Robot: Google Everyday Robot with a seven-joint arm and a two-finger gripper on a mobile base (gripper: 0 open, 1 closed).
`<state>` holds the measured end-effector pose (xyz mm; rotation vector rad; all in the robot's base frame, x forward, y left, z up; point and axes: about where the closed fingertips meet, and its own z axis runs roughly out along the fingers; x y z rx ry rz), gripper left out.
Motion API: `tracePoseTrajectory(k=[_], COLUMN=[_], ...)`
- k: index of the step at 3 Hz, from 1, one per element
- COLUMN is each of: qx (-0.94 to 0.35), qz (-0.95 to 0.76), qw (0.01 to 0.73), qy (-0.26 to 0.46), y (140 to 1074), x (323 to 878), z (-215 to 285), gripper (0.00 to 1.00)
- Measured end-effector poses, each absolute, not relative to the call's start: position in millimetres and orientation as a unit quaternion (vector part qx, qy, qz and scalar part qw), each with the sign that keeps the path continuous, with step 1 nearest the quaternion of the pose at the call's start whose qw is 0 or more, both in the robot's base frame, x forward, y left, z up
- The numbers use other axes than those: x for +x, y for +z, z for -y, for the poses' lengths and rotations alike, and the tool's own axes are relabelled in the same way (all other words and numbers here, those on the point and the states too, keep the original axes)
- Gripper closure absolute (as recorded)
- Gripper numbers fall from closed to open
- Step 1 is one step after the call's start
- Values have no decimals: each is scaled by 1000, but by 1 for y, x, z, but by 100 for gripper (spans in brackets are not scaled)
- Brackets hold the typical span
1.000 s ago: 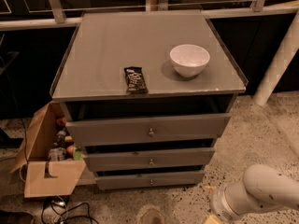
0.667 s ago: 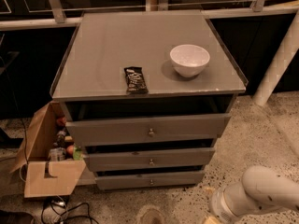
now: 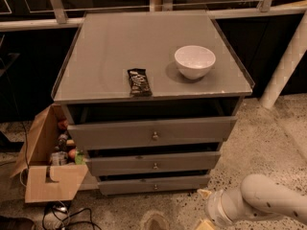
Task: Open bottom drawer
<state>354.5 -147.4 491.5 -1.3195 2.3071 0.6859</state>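
The bottom drawer (image 3: 144, 185) is the lowest, narrowest grey front of the cabinet, with a small brass knob (image 3: 155, 187) at its centre. It sits nearly flush, with a thin dark gap above it. My gripper (image 3: 203, 209) is low at the bottom right, near the floor, to the right of and slightly below the bottom drawer, not touching it. Its two tan fingertips (image 3: 203, 193) stand apart with nothing between them. The white arm (image 3: 264, 200) runs off to the right.
Top drawer (image 3: 152, 133) and middle drawer (image 3: 153, 163) stand slightly pulled out. A white bowl (image 3: 194, 61) and a snack bar (image 3: 139, 82) lie on the cabinet top (image 3: 100, 51). An open cardboard box (image 3: 48, 166) with items stands on the left. Cables (image 3: 62, 213) lie on the floor.
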Motion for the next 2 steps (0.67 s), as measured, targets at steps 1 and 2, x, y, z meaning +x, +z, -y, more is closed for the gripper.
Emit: tracePoseTrajectory(k=[1,2], qx=[-471,-471], qz=[-812,-812], qw=[225,225], qy=[261,263], y=[481,480], x=[373,372], z=[127,126], gripper=[0,0])
